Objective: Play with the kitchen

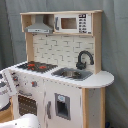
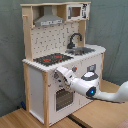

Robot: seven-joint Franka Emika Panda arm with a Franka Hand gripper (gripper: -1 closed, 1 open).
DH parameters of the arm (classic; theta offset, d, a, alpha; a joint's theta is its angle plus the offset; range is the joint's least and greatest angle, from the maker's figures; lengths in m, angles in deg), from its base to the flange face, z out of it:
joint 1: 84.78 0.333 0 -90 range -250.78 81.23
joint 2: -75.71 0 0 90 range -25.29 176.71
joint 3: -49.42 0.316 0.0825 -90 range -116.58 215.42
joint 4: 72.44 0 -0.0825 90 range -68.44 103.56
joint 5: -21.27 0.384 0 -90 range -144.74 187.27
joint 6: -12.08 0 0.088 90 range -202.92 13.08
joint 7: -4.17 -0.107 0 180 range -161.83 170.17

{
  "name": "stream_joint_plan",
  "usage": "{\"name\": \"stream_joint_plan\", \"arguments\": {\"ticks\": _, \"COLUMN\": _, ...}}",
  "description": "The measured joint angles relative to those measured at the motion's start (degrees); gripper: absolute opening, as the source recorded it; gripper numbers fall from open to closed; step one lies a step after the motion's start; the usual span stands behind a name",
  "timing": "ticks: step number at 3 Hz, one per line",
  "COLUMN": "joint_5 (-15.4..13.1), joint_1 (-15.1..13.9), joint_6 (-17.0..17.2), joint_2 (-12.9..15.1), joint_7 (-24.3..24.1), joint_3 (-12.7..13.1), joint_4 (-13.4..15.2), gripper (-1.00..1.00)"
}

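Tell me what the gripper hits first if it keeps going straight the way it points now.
Most likely the toy kitchen's front panel just under the hob, by the knobs above the oven door. In the second exterior view the gripper already sits close against that panel; the exact gap is unclear.

One kitchen (image 1: 60, 70) (image 2: 62, 60). On it: one hob (image 1: 36, 66) (image 2: 50, 58), one sink (image 1: 71, 74) (image 2: 82, 50) beside hob, one faucet (image 1: 84, 59) (image 2: 74, 40) behind sink, one hood (image 1: 40, 26) (image 2: 48, 19) above hob, one microwave (image 1: 73, 23) (image 2: 76, 11) beside hood, one windowed oven door (image 1: 27, 104) (image 2: 63, 97) below hob. One robot arm (image 2: 95, 90), one tool (image 2: 63, 77) at oven front.
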Motion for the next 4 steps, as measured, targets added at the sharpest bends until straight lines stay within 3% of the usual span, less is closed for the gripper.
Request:
{"name": "stream_joint_plan", "arguments": {"ticks": 1, "joint_5": 0.0, "joint_1": -2.27, "joint_6": -2.25, "joint_2": 0.0, "joint_7": -2.8, "joint_3": 0.01, "joint_4": -2.58, "gripper": 1.0}}
{"name": "stream_joint_plan", "arguments": {"ticks": 2, "joint_5": 0.0, "joint_1": -2.27, "joint_6": -2.29, "joint_2": 0.0, "joint_7": -2.84, "joint_3": -0.01, "joint_4": -2.58, "gripper": -1.0}}
{"name": "stream_joint_plan", "arguments": {"ticks": 4, "joint_5": -2.2, "joint_1": -2.17, "joint_6": -2.2, "joint_2": 0.05, "joint_7": 10.95, "joint_3": 0.16, "joint_4": -2.38, "gripper": -1.0}}
